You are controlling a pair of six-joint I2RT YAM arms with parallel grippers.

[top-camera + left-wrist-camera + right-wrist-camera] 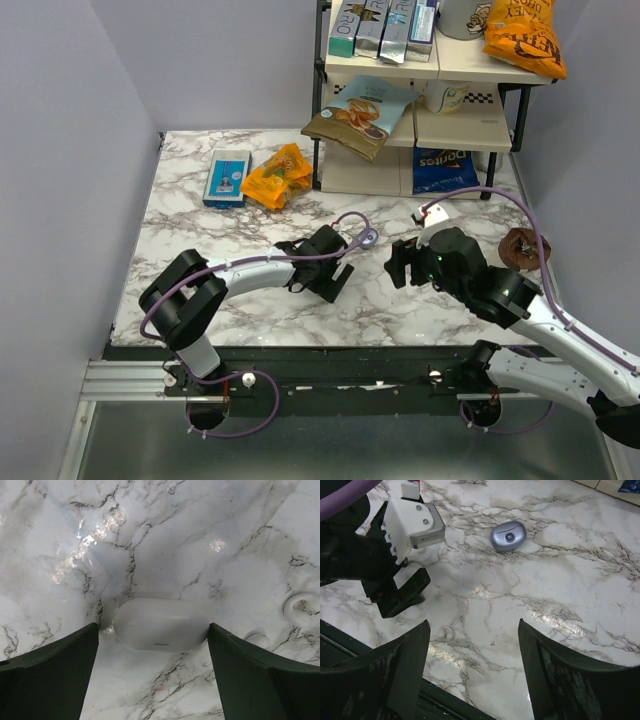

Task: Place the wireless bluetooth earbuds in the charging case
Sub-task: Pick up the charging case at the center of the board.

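Whitish and oblong, the charging case lies flat on the marble desk near its middle, side with the small dash-like mark turned up and, as far as the left wrist view shows, its lid shut. The left tool is spread wide and holds nothing. In its own camera the case sits framed between the two dark fingers, close to their tips, but from the other side the case is hidden by that tool, so I cannot tell whether the tips have reached its ends. The right tool hangs above bare marble just beside the scene, jaws apart and empty. Two small white pieces, likely the earbuds, lie on the marble to the right of the case in the left wrist view. The step in hand looks like the left arm's approach to take or steady the case. Its long axis runs straight across the gap, from one finger to the other, with a long side bearing a short dash-like mark facing the wrist camera. Closing now would pinch it end to end, across its widest span. The next move probably calls for easing forward and low until the tips flank the shell, or turning the wrist to take the narrower sides, so the lid can be lifted.
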